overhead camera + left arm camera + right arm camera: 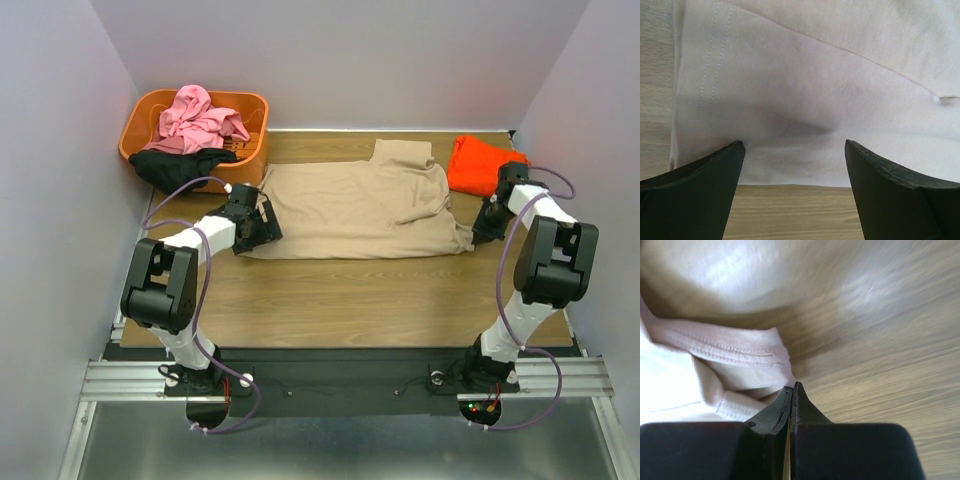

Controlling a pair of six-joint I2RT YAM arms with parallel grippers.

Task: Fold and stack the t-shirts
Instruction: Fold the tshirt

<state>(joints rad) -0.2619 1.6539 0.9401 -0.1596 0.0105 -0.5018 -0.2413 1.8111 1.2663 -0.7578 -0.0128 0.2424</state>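
Note:
A tan t-shirt (350, 205) lies spread flat across the middle of the table, with one sleeve folded up at the back. My left gripper (266, 224) is open at the shirt's left edge. In the left wrist view its fingers (700, 185) straddle the cloth's edge (815, 75) just above the wood. My right gripper (482, 230) sits at the shirt's near right corner. It is shut there, and the hemmed corner (715, 355) meets its tips (792, 386). A folded orange-red t-shirt (480, 163) lies at the back right. A pink t-shirt (200, 118) and a black t-shirt (180, 165) are in the basket.
An orange plastic basket (262, 125) stands at the back left corner, the black shirt hanging over its front rim. Grey walls close in the table on the left, right and back. Bare wood (350, 300) lies between the tan shirt and the arm bases.

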